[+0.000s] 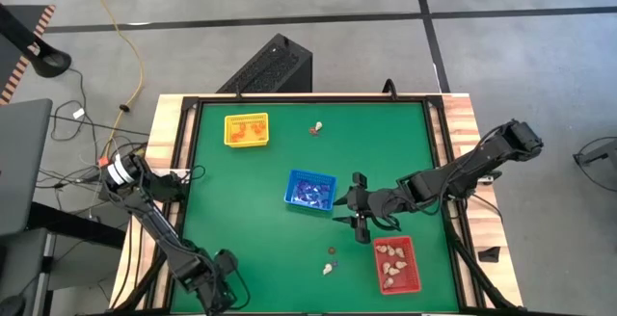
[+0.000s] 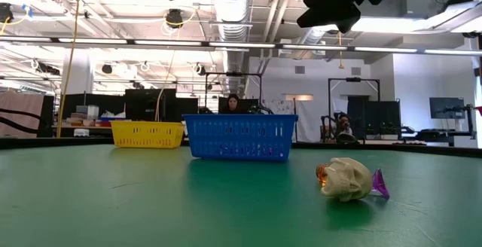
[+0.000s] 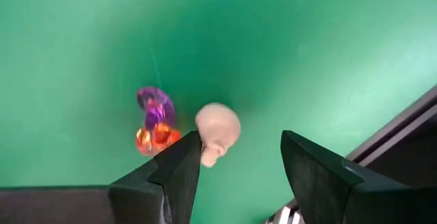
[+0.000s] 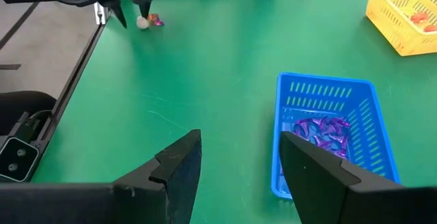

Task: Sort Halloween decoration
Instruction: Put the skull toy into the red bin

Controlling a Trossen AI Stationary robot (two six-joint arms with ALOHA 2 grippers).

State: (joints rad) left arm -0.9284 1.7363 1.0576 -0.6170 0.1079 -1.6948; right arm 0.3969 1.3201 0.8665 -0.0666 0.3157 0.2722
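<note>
Over the mat's corner by the left arm: my left gripper hangs low, jaws apart and holding nothing.
Trinket under it: a small cream-white skull-shaped trinket lies on the mat, touching the tip of one finger rather than centred in the gap.
Its neighbours: a glossy translucent purple curl and a shiny orange bead-like piece sit just beside the skull, so I judge a clean single pick needs the jaws shifted off those two.
Right gripper: jaws apart and empty, hovering over bare mat just beside the blue tray, which reads to me as waiting.
Blue slotted plastic tray: purple shiny pieces lie inside.
Yellow slotted plastic tray: orange pieces inside, well apart from both grippers.
Red plastic tray: cream lumps inside, so I take it as the skull's home, across the table from it.
Loose elsewhere: one pale trinket near the far edge, another pale piece with a dark speck beside the red tray.
Green mat: flat and matte, so I expect rounded pieces to roll if nudged.
</note>
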